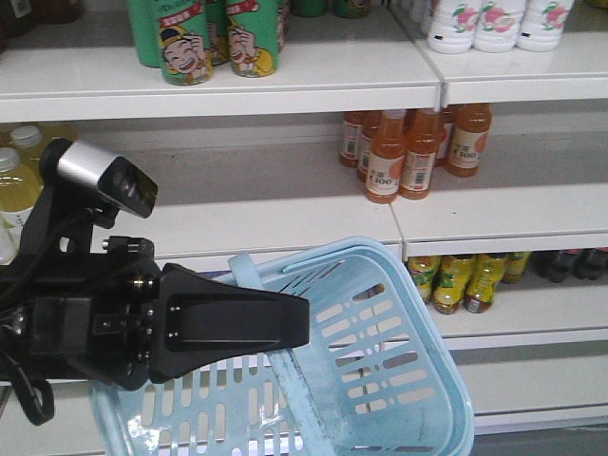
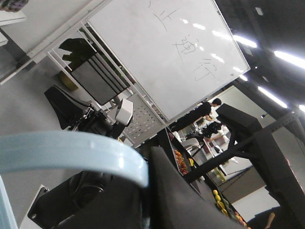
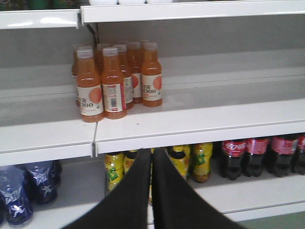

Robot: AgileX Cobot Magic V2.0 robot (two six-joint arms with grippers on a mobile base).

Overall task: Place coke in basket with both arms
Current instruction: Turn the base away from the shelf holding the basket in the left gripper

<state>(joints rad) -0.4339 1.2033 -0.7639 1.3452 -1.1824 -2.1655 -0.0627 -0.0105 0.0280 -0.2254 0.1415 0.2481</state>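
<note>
Tilted blue basket [image 1: 399,285] before the shelves [image 1: 285,90]
The shelves fill the front view; the basket hangs, handle [image 2: 71,150] clamped in the left fingers [image 2: 181,205]. Only the right wrist view shows the right fingers [image 3: 176,200], pressed together, empty, facing orange bottles [image 3: 114,86].

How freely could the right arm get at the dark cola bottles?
Probably yes: the dark cola bottles stand at the front of the lower shelf, nothing before them. The right gripper faces that shelf, but its jaws are shut and must open.
</note>
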